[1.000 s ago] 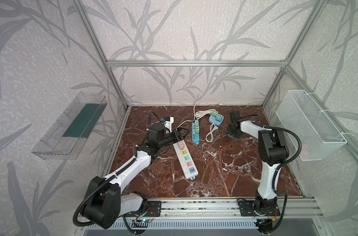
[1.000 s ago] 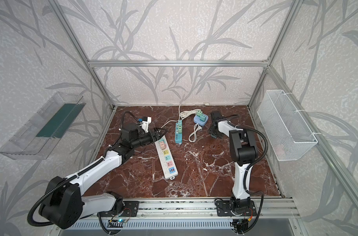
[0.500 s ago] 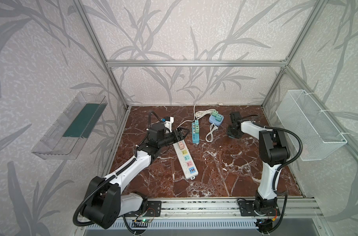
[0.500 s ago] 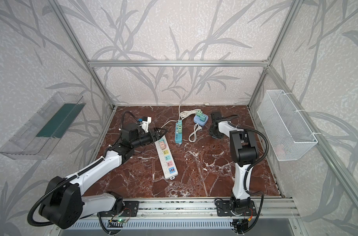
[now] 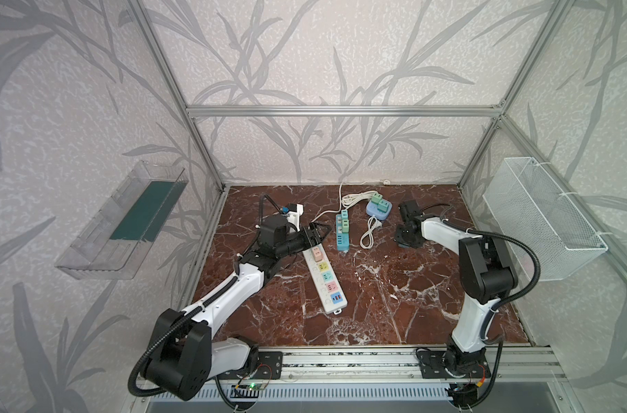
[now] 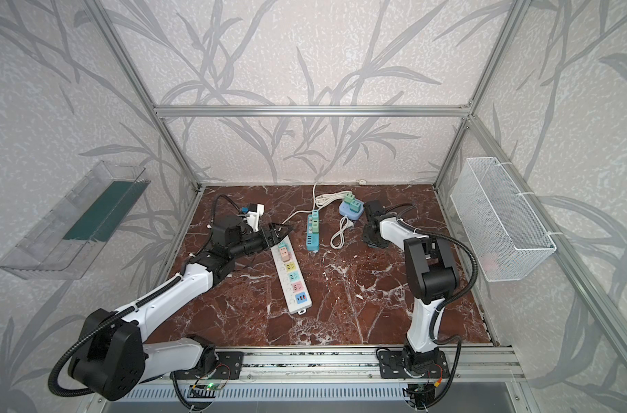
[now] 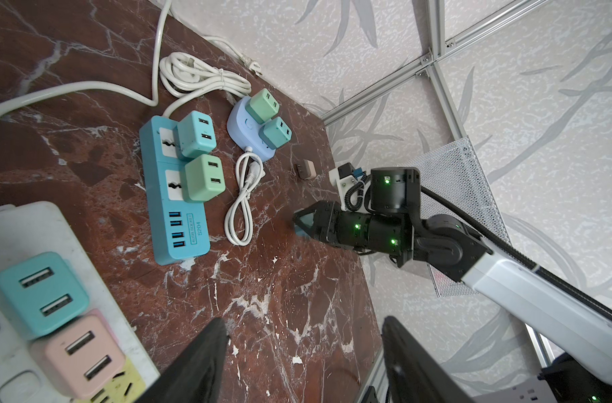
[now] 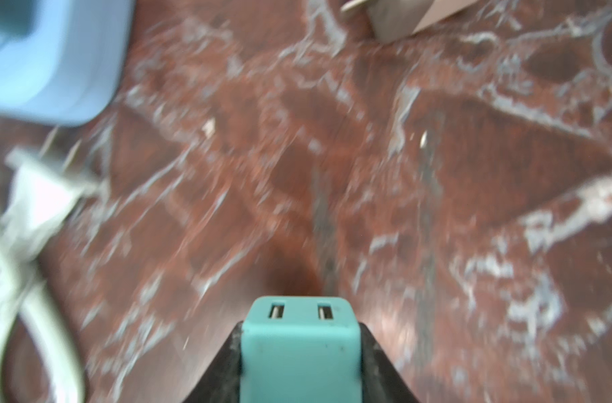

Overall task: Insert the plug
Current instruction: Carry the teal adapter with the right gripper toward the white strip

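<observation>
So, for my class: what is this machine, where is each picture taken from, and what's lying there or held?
This is a robot with a left arm and a right arm, mounted at the table's front edge. Each ends in a two-fingered end effector. Both top views come from one camera head overhead; the other two from a camera on each wrist. On the table lie a white strip, a blue strip and a round socket, all with coloured plugs in them, plus a looped cable and a loose brown plug. The right end effector is shut on a teal plug. The left end effector is open and empty, by the white strip's far end.
</observation>
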Controlling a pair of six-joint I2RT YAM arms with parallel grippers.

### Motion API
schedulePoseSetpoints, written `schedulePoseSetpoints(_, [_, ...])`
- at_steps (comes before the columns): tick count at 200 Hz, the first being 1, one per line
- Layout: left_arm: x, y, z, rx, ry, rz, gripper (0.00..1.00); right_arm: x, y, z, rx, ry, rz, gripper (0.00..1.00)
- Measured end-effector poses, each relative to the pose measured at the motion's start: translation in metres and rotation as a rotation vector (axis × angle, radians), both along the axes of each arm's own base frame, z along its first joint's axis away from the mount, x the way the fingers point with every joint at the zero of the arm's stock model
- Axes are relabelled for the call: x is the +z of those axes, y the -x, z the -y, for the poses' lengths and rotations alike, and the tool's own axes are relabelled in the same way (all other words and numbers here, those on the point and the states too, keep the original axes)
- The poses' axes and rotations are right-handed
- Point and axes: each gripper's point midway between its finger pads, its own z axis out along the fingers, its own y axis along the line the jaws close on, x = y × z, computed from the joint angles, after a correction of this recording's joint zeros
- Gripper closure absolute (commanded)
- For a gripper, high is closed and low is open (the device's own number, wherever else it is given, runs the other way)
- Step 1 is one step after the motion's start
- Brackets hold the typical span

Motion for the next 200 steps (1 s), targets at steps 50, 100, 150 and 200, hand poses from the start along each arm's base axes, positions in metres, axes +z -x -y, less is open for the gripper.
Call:
schedulePoseSetpoints(50, [0.000, 0.000, 0.000, 0.001, 0.000, -0.001, 0.29, 0.011, 0.094, -0.085, 0.233, 0.011, 0.048, 0.64])
schedulePoseSetpoints(100, [0.008, 0.002, -0.001, 0.001, 0.008, 0.019, 0.29, -0.026, 0.155, -0.110, 0.255, 0.000, -0.018, 0.55])
schedulePoseSetpoints(150, [0.008, 0.002, -0.001, 0.001, 0.004, 0.023, 0.29, -0.026, 0.149, -0.124, 0.179, -0.111, 0.011, 0.35])
schedulePoseSetpoints(200, [0.005, 0.003, -0.002, 0.002, -0.010, 0.019, 0.29, -0.017, 0.173, -0.137, 0.170, -0.286, -0.015, 0.34])
